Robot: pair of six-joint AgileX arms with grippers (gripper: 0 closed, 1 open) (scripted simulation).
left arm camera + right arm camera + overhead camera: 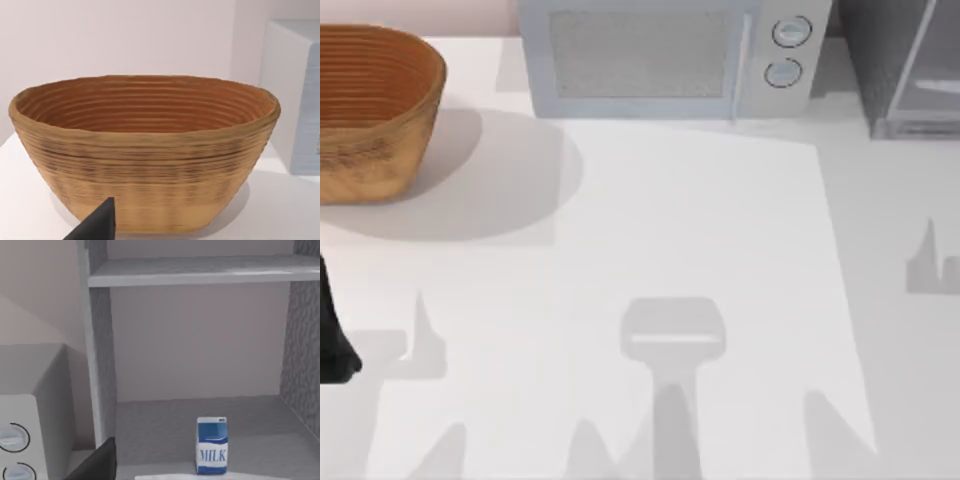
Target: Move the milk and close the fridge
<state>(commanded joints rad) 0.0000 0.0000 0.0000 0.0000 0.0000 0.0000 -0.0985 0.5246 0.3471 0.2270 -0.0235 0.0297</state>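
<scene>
The milk [211, 445], a small blue and white carton, stands upright on the floor of the fridge [200, 340]. The fridge is open, and a grey shelf runs across above the carton. In the top view the fridge [890, 60] stands at the table's far right corner, its glassy door [932, 85] swung outward. A dark part of my right gripper [97, 462] pokes into the right wrist view, short of the fridge and apart from the milk. My left arm [332, 335] sits at the table's left edge, and a dark tip of its gripper [97, 225] faces the basket.
A woven basket [370, 110] stands at the far left, and its inside shows nothing in the left wrist view. A light grey microwave [670, 55] with two round knobs stands at the back middle, just left of the fridge. The white tabletop [670, 220] stretches in front.
</scene>
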